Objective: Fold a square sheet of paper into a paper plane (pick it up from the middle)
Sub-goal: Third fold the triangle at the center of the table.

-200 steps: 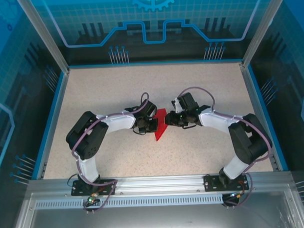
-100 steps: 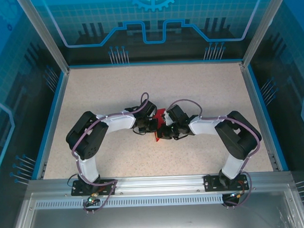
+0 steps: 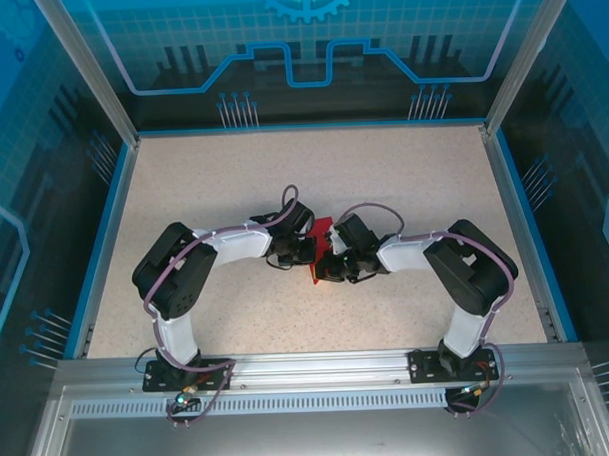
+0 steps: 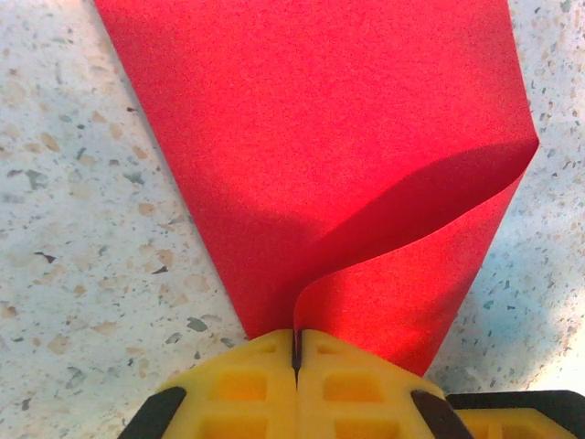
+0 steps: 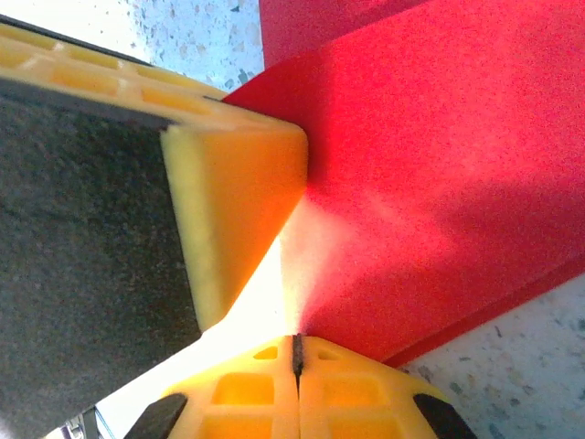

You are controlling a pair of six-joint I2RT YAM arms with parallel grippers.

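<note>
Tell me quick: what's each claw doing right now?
Left claw: closed, pinching the paper.
Right claw: closed, apparently on the paper too.

from above, the paper (image 3: 322, 229) is mostly covered by the left gripper (image 3: 307, 252) and right gripper (image 3: 328, 263). only a red scrap and a low tip show, so its shape is too small to tell, and so are the grippers' tips. in the left wrist view the paper runs off the top edge, the strip pinched in the left gripper's closed seam is hidden, and the gripper itself is cut by the bottom edge. in the right wrist view the paper leaves the top and right edges, glare washes out where it enters the right gripper's seam, and a blurred yellow block (image 5: 228, 210) is cut off at the left.
</note>
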